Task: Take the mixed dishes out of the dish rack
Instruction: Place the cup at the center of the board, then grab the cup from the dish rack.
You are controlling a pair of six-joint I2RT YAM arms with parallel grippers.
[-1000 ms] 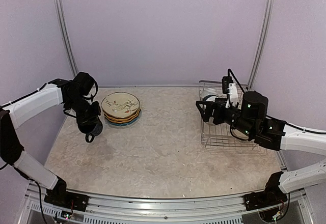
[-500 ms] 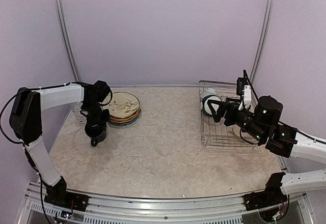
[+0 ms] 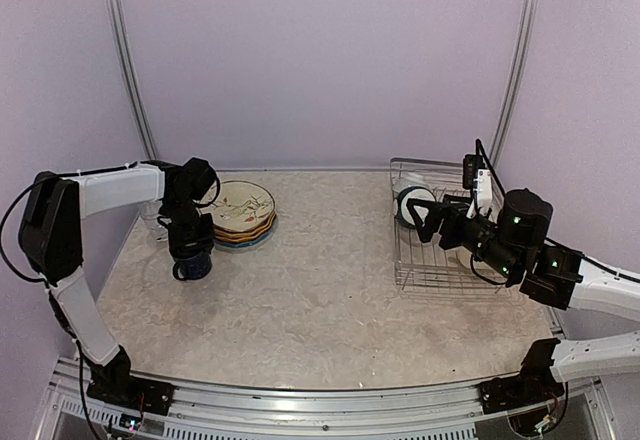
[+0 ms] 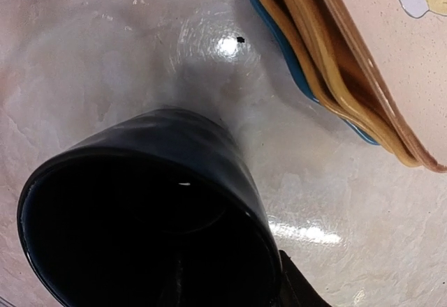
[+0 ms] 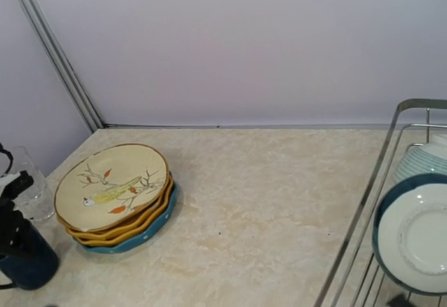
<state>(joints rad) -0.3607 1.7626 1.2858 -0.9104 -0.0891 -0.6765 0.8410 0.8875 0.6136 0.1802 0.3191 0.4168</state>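
Observation:
My left gripper is opening to let go of the rim of the dark blue mug, which stands upright at table level left of the plates. The mug fills the left wrist view, with one finger outside its rim. The stacked cream, orange-yellow and blue plates lie beside it. The clear glass tumbler stands behind the mug. The silver dish rack at the right holds the teal bowl on edge, and a pale ribbed dish behind it. My right gripper is open and empty at the rack's left side.
The rack's wire rim crosses the right wrist view beside the bowl. The back wall and two metal uprights close off the far side. Bare marbled tabletop lies between the plates and the rack.
My left arm swung in and brought the mug down upright beside the plates. My right arm pulled back to the right, uncovering the teal bowl in the rack.

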